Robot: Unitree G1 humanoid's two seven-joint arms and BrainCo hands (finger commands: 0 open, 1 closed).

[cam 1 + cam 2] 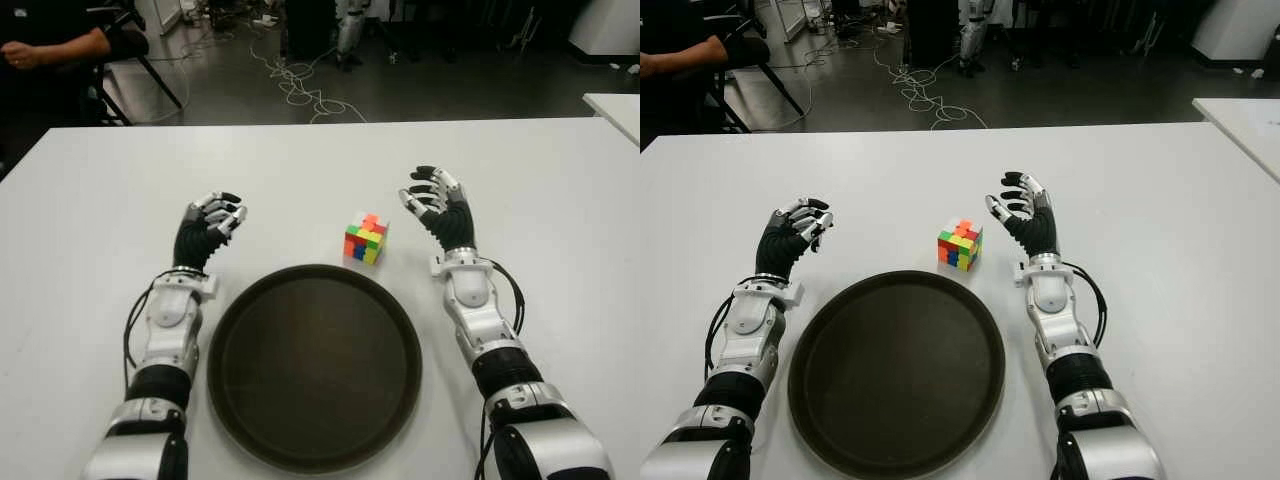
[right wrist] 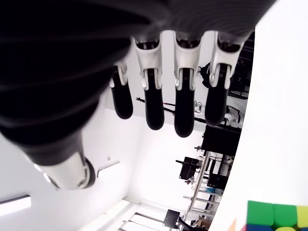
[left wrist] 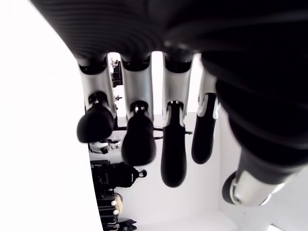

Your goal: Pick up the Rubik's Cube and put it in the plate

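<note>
A lab: loose cables (image 1: 300, 90) across the floor beyond a white table (image 1: 300, 170).

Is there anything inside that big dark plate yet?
Nothing: the plate shows only its bare brown surface. The Rubik's Cube sits on the table just beyond its far rim. Nothing covers the plate's inside.

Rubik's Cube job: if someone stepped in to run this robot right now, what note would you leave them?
Left hand: open, empty, left of the plate.
Right hand: open, empty, just right of the Rubik's Cube, not touching it.
Cube: on the white table, just beyond the plate's far rim.
Done: nothing yet.
Left: grasp the cube, probably with the right hand, and set it in the plate.
</note>
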